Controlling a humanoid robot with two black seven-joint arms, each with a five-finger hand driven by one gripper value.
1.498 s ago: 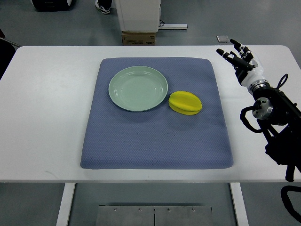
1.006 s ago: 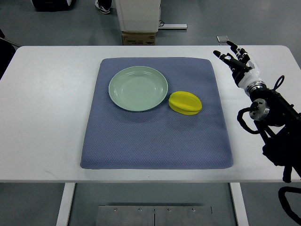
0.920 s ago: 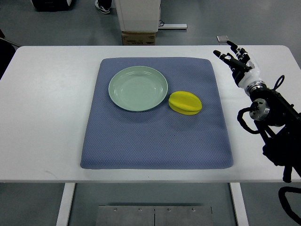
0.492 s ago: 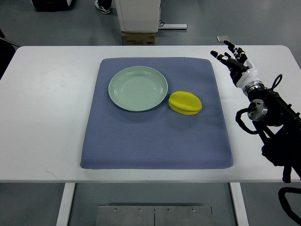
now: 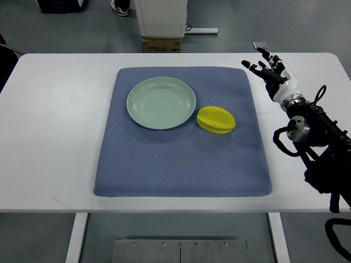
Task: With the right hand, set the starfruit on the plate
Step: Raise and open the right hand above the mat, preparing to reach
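One hand is in play, and the job has barely begun: the starfruit (image 5: 216,119) lies untouched on the blue mat (image 5: 181,159), so this looks like the approach step, before any grasp. The right hand (image 5: 272,74) hangs over the white table (image 5: 55,126) just off the mat's far right corner, fingers (image 5: 256,67) spread wide and holding nothing, pointing toward the far side of the table. The left arm does not show.

Measured from the mat, the starfruit sits right of the middle, a little toward the far edge. The pale green plate (image 5: 161,103) lies on the mat's far half, left of the fruit; the two are just beside each other, though from this steep angle I cannot say whether they touch.

The fruit lies well apart from the hand, to the hand's left and nearer the robot. The next move likely calls for swinging the hand inward over the mat, lowering it around the fruit and closing the fingers, then a short carry left onto the empty plate.
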